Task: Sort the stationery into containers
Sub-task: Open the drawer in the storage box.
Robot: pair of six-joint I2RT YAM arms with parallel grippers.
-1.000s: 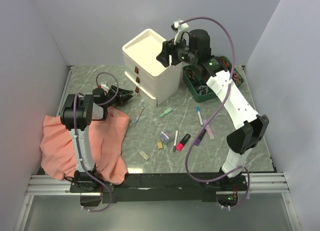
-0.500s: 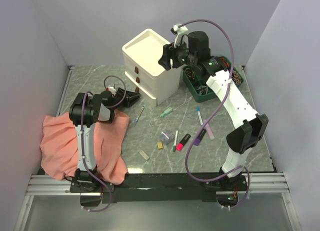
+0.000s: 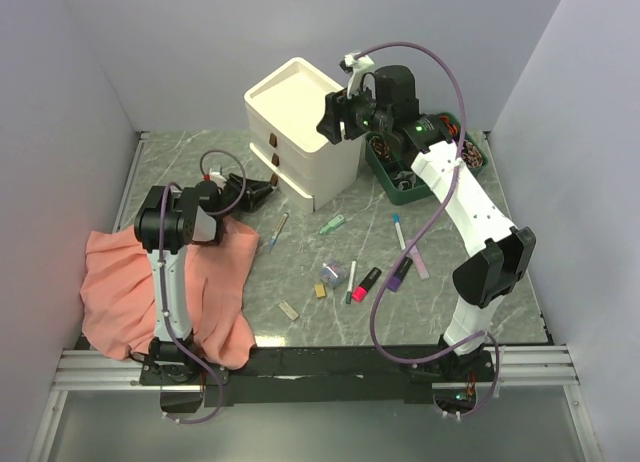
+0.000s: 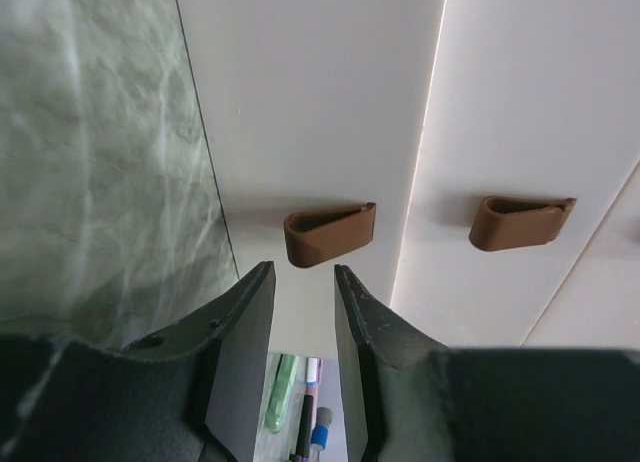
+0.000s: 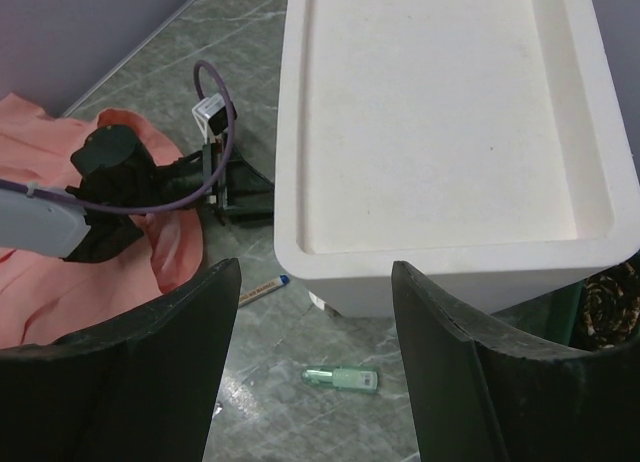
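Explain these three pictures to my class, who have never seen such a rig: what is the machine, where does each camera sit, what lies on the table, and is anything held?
Two robot arms are bolted to the near table edge, and each ends in a two-finger gripper. One picture looks down from above and behind them. The other two come from cameras on the wrists. On the marbled table are a cream cabinet with three drawers, a salmon cloth, and loose pens, highlighters and a green-capped marker. The left gripper points at the lowest drawer's brown handle, jaws slightly apart. The right gripper hovers open over the cabinet's top. Neither holds anything.
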